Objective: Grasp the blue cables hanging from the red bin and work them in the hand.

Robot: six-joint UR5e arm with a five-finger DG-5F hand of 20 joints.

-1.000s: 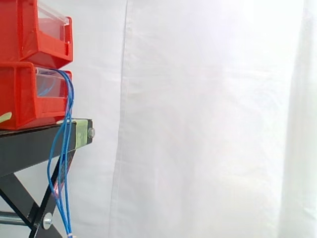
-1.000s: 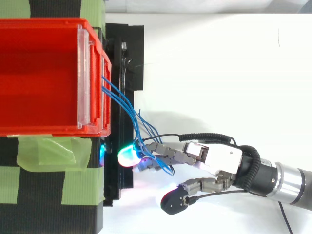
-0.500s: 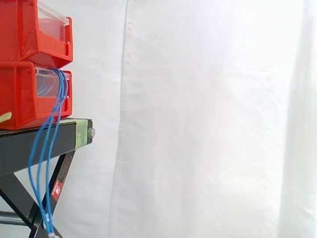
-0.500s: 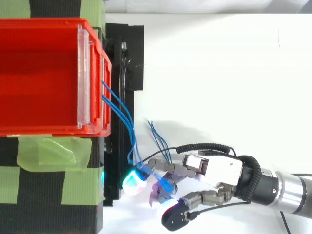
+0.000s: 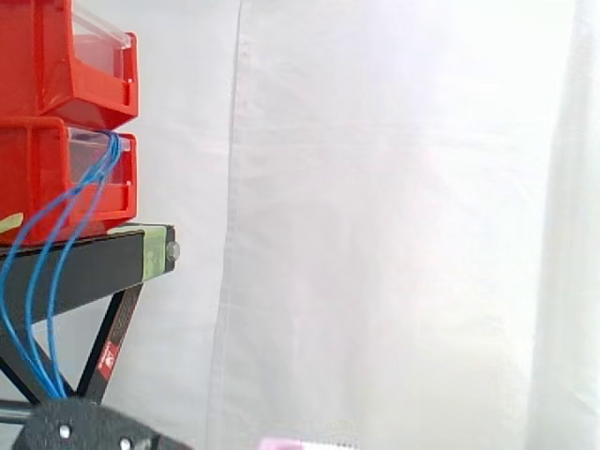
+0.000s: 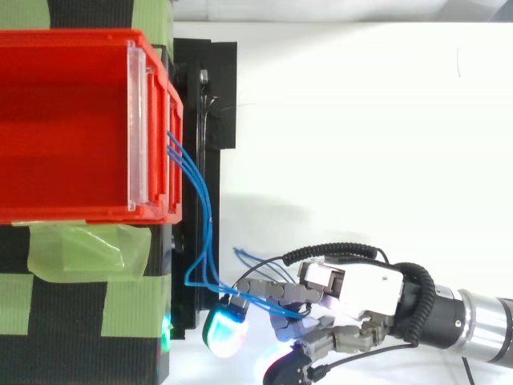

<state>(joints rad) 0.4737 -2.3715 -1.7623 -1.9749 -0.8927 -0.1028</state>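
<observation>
Before a white curtain (image 5: 394,187), the robot hand (image 6: 353,289) curls its fingers round the cables (image 6: 202,224) beside the stand (image 6: 204,88). From there they loop up into the lower bin (image 5: 37,178), apparently drawn aside for working.

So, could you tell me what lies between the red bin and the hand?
In the top view, the blue cables stretch from red bin to hand.

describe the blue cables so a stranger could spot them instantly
Start at the red bins on the black stand. From the lower bin's front, the blue cables sag past the stand's edge into the hand, which grips them. Nothing else is thin, blue and looping.
</observation>
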